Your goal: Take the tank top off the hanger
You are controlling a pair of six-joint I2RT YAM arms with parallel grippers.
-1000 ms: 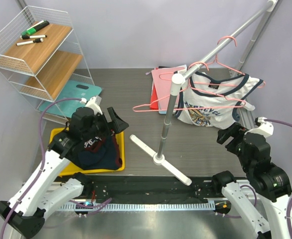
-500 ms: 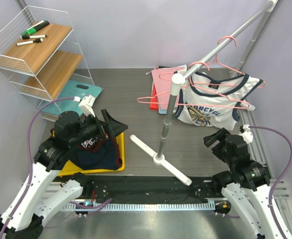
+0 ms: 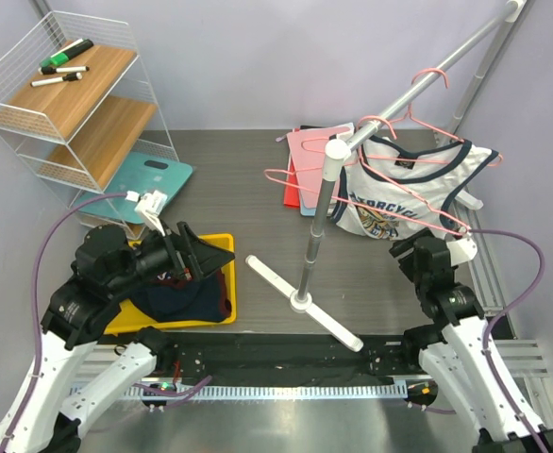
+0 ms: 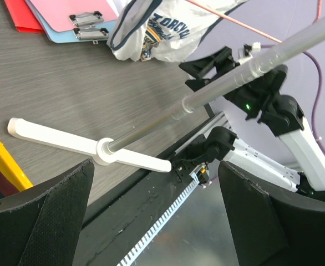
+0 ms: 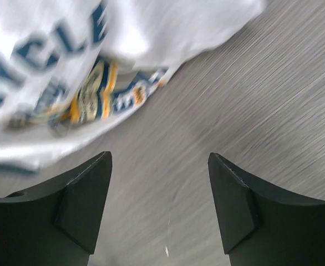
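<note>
white tank top (image 3: 399, 193) hung on the pink hanger (image 3: 378, 121) at 2 o'clock. right gripper (image 3: 407, 253) sat wide open and empty just under its hem. left gripper (image 3: 201, 250) was open and empty too, at 8. i'd have pinched a strap first, not the hem.

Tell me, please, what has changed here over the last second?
The right gripper swung in from the right and now points at the tank top's lower edge, jaws open, holding nothing. The left arm rose, its gripper open above the yellow tray. The empty pink hanger swayed a little. The tank top is still on its hanger on the rail.
</note>
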